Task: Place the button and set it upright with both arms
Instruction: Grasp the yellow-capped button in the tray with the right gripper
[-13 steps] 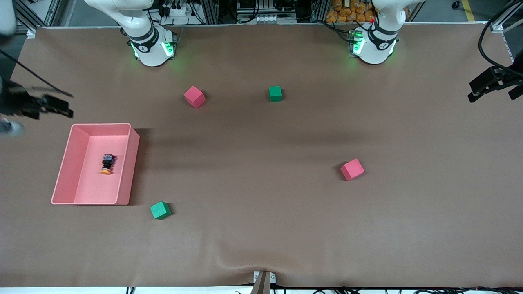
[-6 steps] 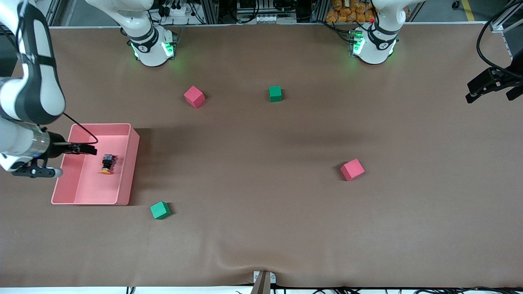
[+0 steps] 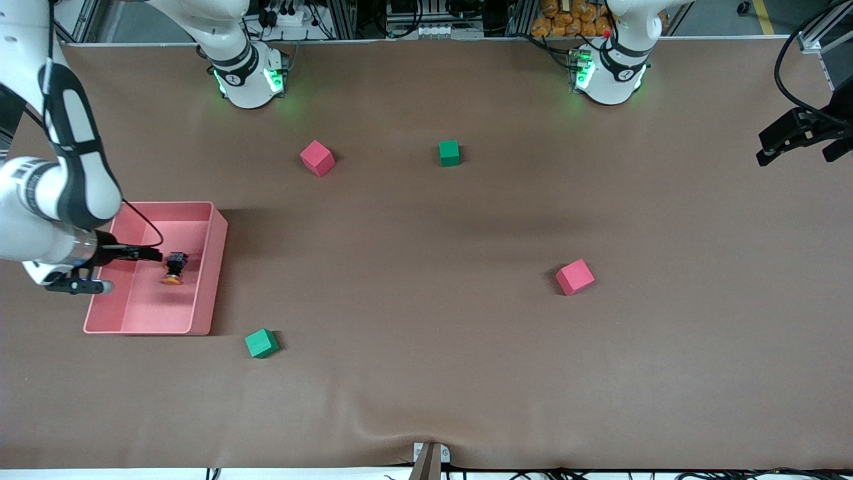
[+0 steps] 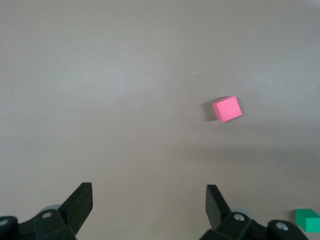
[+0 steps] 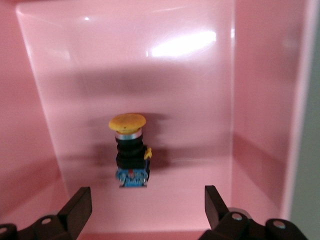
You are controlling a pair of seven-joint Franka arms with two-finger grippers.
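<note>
The button [image 3: 174, 267] lies on its side on the floor of a pink bin [image 3: 210, 280], orange cap toward the front camera. My right gripper [image 3: 150, 254] is open over the bin, just beside the button's black body, toward the right arm's end of the table. In the right wrist view the button [image 5: 131, 150] lies ahead of the open right gripper [image 5: 147, 200], apart from both fingers, inside the bin [image 5: 260, 100]. My left gripper [image 3: 766, 150] is open and empty over the table's edge at the left arm's end; in the left wrist view the gripper [image 4: 148, 197] has bare table beneath it.
Two pink cubes [image 3: 316, 157] [image 3: 574, 277] and two green cubes [image 3: 449, 153] [image 3: 261, 343] lie scattered on the brown table. The left wrist view shows a pink cube [image 4: 226, 109] and a green cube [image 4: 307, 219]. The bin's walls stand clear of the button.
My right arm has swung in from the table's edge to over the bin and brought its open gripper close to the button. My left gripper has shifted slightly.
</note>
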